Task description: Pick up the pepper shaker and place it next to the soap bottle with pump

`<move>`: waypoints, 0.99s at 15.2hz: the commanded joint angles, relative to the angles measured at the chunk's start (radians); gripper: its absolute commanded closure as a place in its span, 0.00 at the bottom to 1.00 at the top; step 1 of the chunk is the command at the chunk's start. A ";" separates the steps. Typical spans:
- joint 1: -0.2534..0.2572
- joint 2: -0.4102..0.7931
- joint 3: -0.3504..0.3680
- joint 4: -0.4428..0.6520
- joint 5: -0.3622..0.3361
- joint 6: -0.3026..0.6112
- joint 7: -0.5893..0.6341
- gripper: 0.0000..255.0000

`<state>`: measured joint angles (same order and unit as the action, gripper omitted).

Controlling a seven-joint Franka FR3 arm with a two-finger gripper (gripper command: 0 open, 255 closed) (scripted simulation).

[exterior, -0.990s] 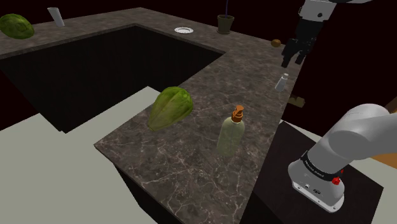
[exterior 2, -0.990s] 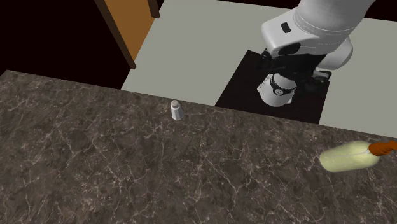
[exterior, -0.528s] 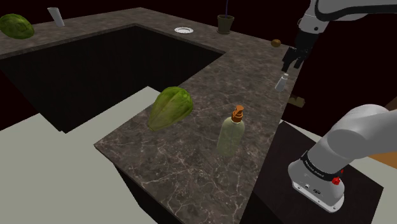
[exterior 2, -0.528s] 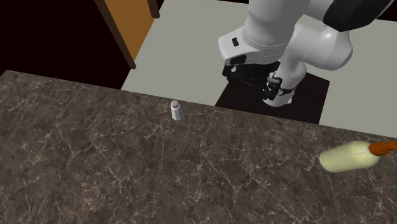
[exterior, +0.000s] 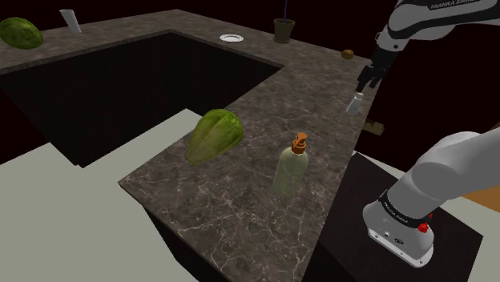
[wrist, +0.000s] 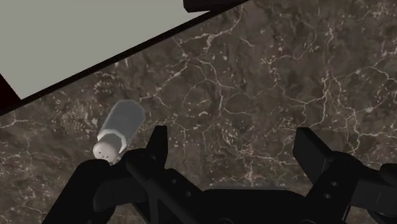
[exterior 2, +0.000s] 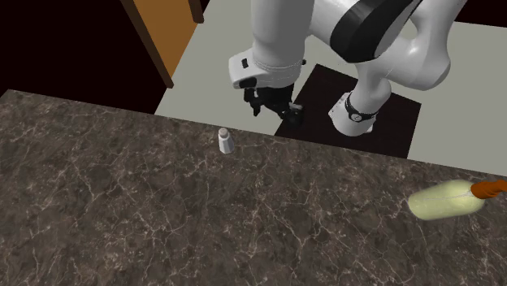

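Small see-through grey pepper shaker w/ white holed cap [exterior: 356, 102] stands upright on the dark veined stone counter [exterior: 240, 200], close to the counter edge on the stand side. All-black two-finger gripper [wrist: 235, 149] hangs just above it, fingers [wrist: 158, 143] spread wide apart, gripping nothing. In the wrist view the shaker sits just outside one finger, not in the gap btwn them, no contact.

Around: pale green translucent soap bottle w/ orange pump [exterior: 291, 167] stands well apart from the shaker, further down the same counter arm toward the shoulder view's bottom. Big green leafy head [exterior: 215, 134] lies near the bottle, on its left in that view. Small brown item [exterior: 373, 126] shows past the counter edge, off the counter, in the shoulder view; can't tell what it is. Small brown lump [exterior: 348, 54] lies beyond the shaker. Far end: dark pot w/ thin plant [exterior: 284, 28], white round dish [exterior: 231, 38], second green head [exterior: 20, 32], and a pale slanted blade-like piece [exterior: 70, 20].

Edges & room: stone btwn shaker & bottle is bare. Counter wraps round a big black area [exterior: 120, 88]. In the second exterior view light grey floor [exterior 2: 236, 73] runs right past the edge by the shaker, w/ an orange-brown panel [exterior 2: 162, 32] further off. Black stand [exterior: 449, 232] sits under the arm's base, beside the counter.

Writing: white arm [exterior: 449, 20] carries dark lettering starting "FRANKA", cut by the shoulder view's edge.
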<state>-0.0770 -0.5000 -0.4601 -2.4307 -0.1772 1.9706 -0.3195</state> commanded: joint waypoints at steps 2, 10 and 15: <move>0.006 0.091 -0.072 0.018 0.011 0.091 -0.081 0.00; 0.048 0.401 -0.254 0.161 0.199 0.261 -0.364 0.00; 0.049 0.487 -0.269 0.163 0.280 0.324 -0.435 0.00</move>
<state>-0.0298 -0.0290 -0.7283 -2.2652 0.0873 2.2791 -0.7441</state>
